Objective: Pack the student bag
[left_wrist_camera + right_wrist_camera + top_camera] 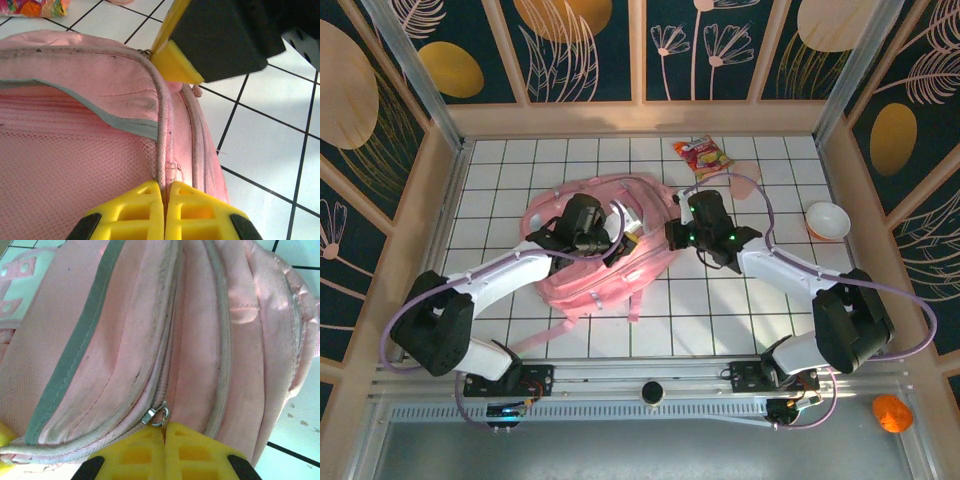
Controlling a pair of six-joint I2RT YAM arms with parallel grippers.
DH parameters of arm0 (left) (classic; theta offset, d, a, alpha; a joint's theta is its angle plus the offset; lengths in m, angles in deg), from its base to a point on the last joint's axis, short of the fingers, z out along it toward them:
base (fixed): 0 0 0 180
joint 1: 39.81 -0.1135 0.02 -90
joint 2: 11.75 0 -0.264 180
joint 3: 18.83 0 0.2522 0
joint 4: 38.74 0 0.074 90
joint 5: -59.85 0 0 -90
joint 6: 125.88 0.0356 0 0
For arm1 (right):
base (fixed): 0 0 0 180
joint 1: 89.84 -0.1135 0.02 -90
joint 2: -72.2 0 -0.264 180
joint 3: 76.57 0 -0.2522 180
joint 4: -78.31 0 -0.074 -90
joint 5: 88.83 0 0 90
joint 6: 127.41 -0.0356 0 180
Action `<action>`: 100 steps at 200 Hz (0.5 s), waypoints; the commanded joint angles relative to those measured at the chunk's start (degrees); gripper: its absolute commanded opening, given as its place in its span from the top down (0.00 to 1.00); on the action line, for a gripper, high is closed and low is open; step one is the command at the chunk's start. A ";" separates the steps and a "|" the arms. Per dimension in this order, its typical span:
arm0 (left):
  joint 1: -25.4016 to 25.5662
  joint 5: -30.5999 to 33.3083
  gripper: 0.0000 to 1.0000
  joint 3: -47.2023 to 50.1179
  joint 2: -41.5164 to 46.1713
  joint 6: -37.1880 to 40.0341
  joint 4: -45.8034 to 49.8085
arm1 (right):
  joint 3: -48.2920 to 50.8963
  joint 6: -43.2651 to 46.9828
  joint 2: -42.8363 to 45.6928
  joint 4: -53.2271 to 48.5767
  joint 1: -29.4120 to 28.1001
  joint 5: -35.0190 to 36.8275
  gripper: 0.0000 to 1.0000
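The two arm bases sit nearest in the top view, on the rail at the table's near edge. Beyond them the bag point(605, 285) lies flat on the white tiled table point(500, 170), mid-table and a little left of centre. Its rounded end lies toward the far wall and a strap point(535, 335) trails toward the near-left, so its long axis seems to run far to near. The arms cover much of it. The left gripper point(626, 238) and right gripper point(676, 232) meet over the bag's right side, close together. Here I cannot tell how their fingers stand. A snack packet point(703, 157) lies beyond the bag near the far edge, and a white bowl point(827, 220) sits well apart at the right.

In the left wrist view, the left gripper's point(164, 202) yellow fingers are closest, pressed together on the bag's point(75, 75) corded seam. The seam runs away from them and curves left. A mesh panel point(60, 175) and a grey trim point(100, 112) lie to the left of it. At the far end of the seam is the right arm's black body with one yellow finger point(176, 65). The packet point(32, 7) shows at the top left corner.

In the right wrist view, the right gripper's point(164, 435) fingers are closest, also pressed together and pinching the metal zip pull point(156, 415). The zip runs straight away from them up the bag point(235, 340), beside a grey band point(75, 355).
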 commanded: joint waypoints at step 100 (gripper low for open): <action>-1.37 -7.58 1.00 -0.67 6.32 3.00 3.47 | -1.43 12.68 -6.21 0.14 2.81 -13.14 0.78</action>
